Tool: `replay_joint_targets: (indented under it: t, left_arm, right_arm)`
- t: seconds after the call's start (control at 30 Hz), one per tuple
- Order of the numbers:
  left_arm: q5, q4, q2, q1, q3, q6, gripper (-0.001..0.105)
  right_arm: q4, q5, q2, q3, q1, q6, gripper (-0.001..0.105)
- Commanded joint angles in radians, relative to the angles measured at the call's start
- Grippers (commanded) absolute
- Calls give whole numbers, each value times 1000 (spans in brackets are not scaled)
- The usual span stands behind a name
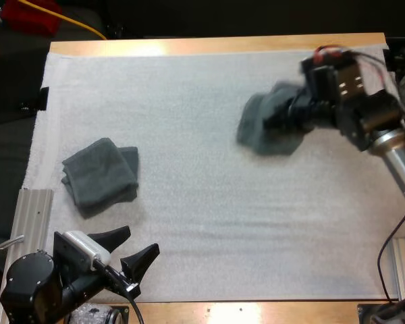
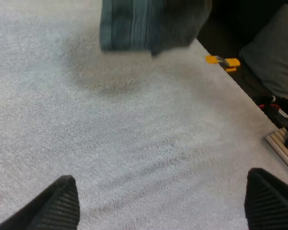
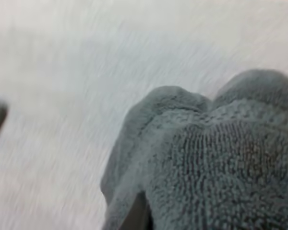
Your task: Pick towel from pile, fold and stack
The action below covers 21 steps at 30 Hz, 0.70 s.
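Held towel (image 1: 260, 129) pinched in right end effector (image 1: 288, 118) above mat (image 1: 189, 202), apparently for folding, left end effector (image 1: 142, 239) spread near folded towel (image 1: 100, 177), ready to help.

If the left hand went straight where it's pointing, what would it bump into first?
Bare white mat lies right ahead of the left hand. Farther on, the first thing is probably the crumpled towel in the right hand, though it may hang too high to hit.
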<state>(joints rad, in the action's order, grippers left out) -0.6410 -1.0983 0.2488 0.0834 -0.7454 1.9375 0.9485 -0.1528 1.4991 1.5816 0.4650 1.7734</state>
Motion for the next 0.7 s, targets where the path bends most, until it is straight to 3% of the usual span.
replay_joint_targets:
  t: [0.0,0.3,0.4,0.5,0.6,0.67]
  left_arm:
    - [-7,3,0,4,-8,10,69]
    - [-7,3,0,4,-8,10,69]
    - [-7,3,0,4,-8,10,69]
    - [-7,3,0,4,-8,10,69]
    - [-7,3,0,4,-8,10,69]
    - [-7,3,0,4,-8,10,69]
  right_arm:
    - [49,-5,-4,8,30,34,2]
    - [133,91,102,8,199,41,2]
    - [132,92,163,8,234,6,7]
    - [132,89,207,8,264,-5,22]
    - [135,89,231,8,290,-8,54]
    - [138,89,232,8,309,-8,81]
